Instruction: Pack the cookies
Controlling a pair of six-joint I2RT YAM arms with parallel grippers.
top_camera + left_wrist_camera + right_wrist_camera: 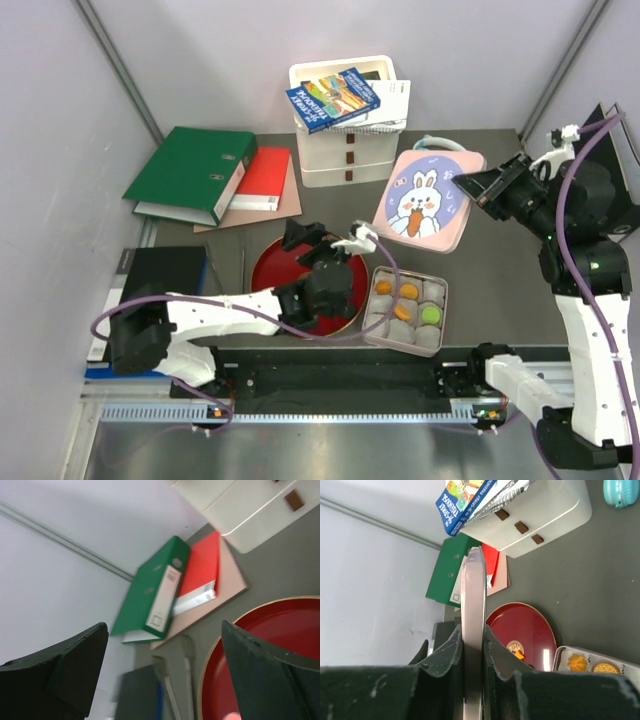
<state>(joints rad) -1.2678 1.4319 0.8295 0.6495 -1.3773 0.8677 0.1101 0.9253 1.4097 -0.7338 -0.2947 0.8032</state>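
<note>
Several cookies (401, 311), orange and green, sit in paper cups in the open tin (404, 270) right of the red plate (275, 262). In the right wrist view a brown cookie (515, 647) and an orange one lie on the red plate (530, 625), and two orange cookies (577, 662) lie in the tin. My left gripper (308, 245) hovers over the plate, open and empty (165, 680); its fingers (75, 665) stand wide apart. My right gripper (478, 190) is shut on the edge of the pink rabbit lid (425, 200), seen edge-on (473, 605) between its jaws (473, 635).
A green binder (190, 175) and a red binder (262, 178) lie at the back left. A white drawer box (345, 140) topped with books stands at the back. A dark book (160, 275) lies left of the plate. A teal object (440, 143) peeks out behind the lid.
</note>
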